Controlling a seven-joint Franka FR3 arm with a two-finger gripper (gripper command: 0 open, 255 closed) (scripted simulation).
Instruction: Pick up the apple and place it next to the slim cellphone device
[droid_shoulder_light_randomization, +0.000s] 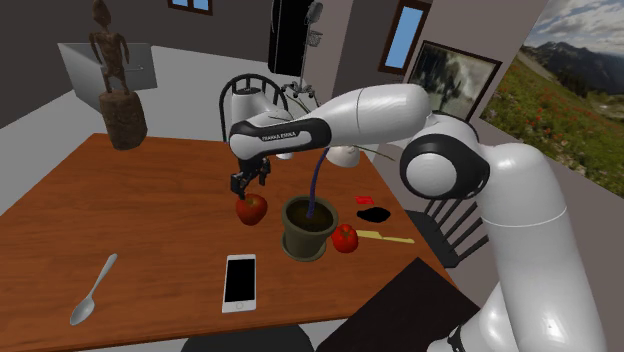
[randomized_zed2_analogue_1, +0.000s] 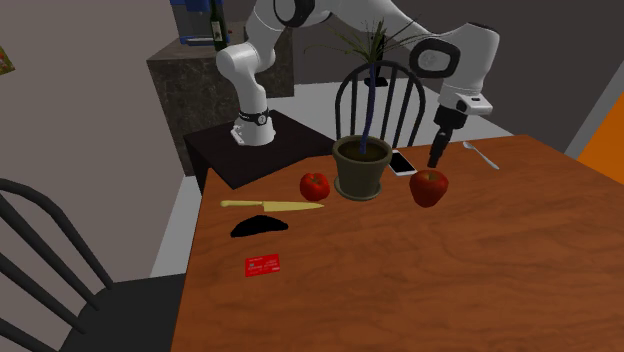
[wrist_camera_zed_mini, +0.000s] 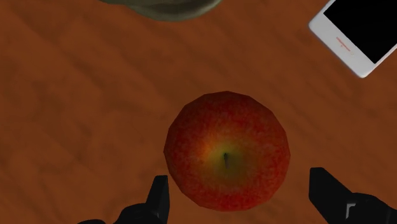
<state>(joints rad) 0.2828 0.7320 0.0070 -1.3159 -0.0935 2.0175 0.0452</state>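
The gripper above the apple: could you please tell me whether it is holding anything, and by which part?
Nothing is held. The gripper is open, with one finger on either side of the apple, and is not clasping it.

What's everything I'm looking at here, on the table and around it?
Table: one, brown wood.
Potted plant: one, olive pot, mid-table.
Cellphone: one, white, black screen, near the table edge.
Apple: one, red, near the cellphone.
Tomato: one, red, potted plant's other side.
Spoon: one, grey, shoulder view's left.
Knife: one, yellow, by the tomato.
Dark lump: one, black, beside the knife.
Card: one, red, past the lump.
Figurine: one, brown, far corner.
Arm: one, white.
Gripper: one, black, open above the apple.
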